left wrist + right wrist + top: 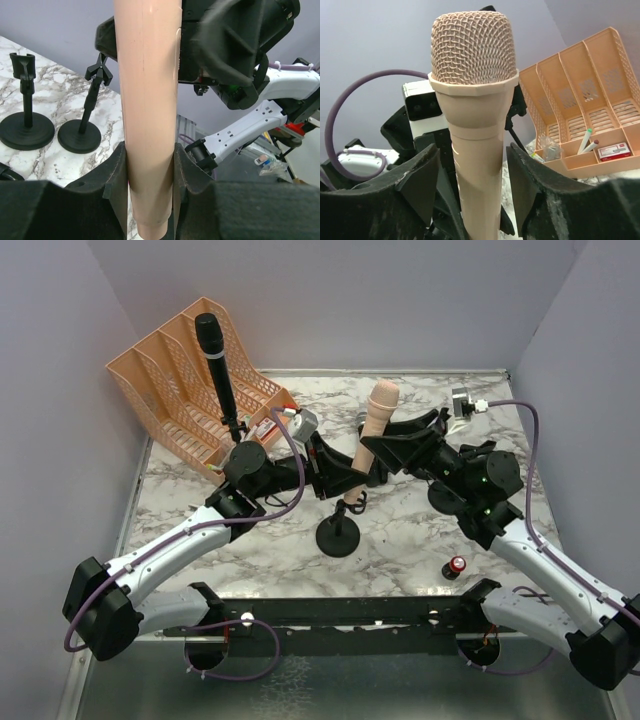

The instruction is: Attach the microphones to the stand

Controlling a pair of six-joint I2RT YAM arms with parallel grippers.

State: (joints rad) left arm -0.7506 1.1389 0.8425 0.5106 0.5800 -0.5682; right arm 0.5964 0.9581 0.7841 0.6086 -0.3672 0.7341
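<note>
The peach-pink microphone [375, 425] is upright over the middle of the bench [410, 540], just above a round-based stand [338, 535]. The left claw [150, 170] is clenched on its lower body. The right claw [472, 180] is released (fingers flank the neck, gaps showing). A black microphone [217, 365] rises by the file tray [165, 390] at the far left corner, and a battery [456, 567] lies near the right near edge.

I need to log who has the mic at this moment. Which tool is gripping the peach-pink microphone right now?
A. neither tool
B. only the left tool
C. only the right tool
B: the pads of the left tool press against both sides of the peach-pink microphone, while the right tool stands open, with a gap on each side of the microphone.
</note>
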